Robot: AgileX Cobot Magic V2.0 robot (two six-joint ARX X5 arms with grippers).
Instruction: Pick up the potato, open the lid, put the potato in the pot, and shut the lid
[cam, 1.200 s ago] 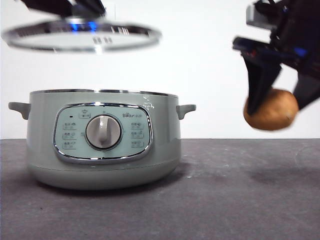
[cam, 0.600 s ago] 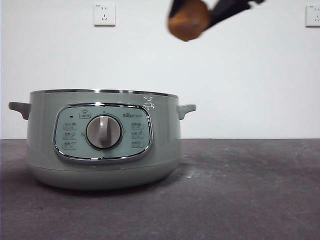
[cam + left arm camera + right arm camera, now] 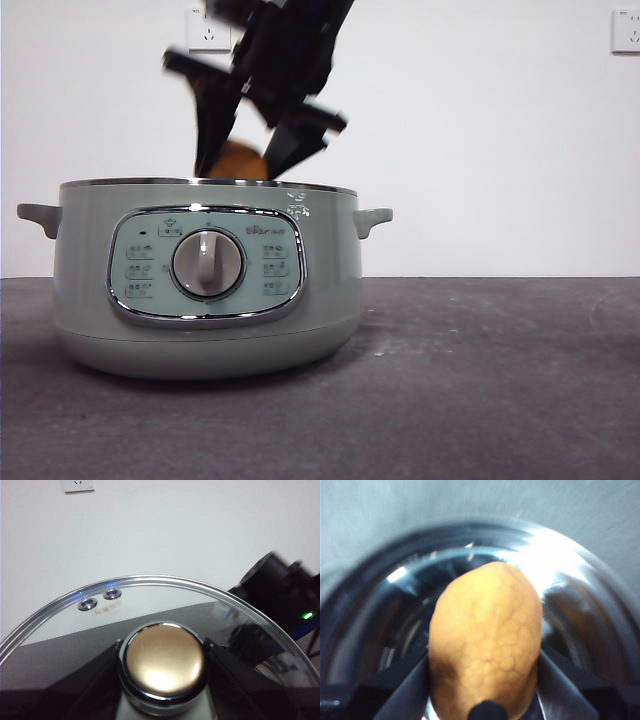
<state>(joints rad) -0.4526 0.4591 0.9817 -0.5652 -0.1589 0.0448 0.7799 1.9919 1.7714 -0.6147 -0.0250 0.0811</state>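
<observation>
The pale green pot (image 3: pixel 205 280) stands uncovered on the dark table at the left. My right gripper (image 3: pixel 245 160) hangs just over its rim, shut on the orange-brown potato (image 3: pixel 240 162). In the right wrist view the potato (image 3: pixel 485 640) sits between the black jaws, directly above the pot's shiny steel bowl (image 3: pixel 580 605). My left gripper (image 3: pixel 164 680) is shut on the knob (image 3: pixel 165 661) of the glass lid (image 3: pixel 150 605), held in the air and out of the front view.
The pot's side handles (image 3: pixel 372 220) stick out left and right; its dial (image 3: pixel 207 264) faces the front camera. White wall sockets (image 3: pixel 627 30) sit on the wall behind. The other arm's dark body (image 3: pixel 280 595) shows past the lid's rim.
My right gripper has carried the potato up and leftward, then down, from the right to just above the pot's opening. The lid has risen out of the front view.
</observation>
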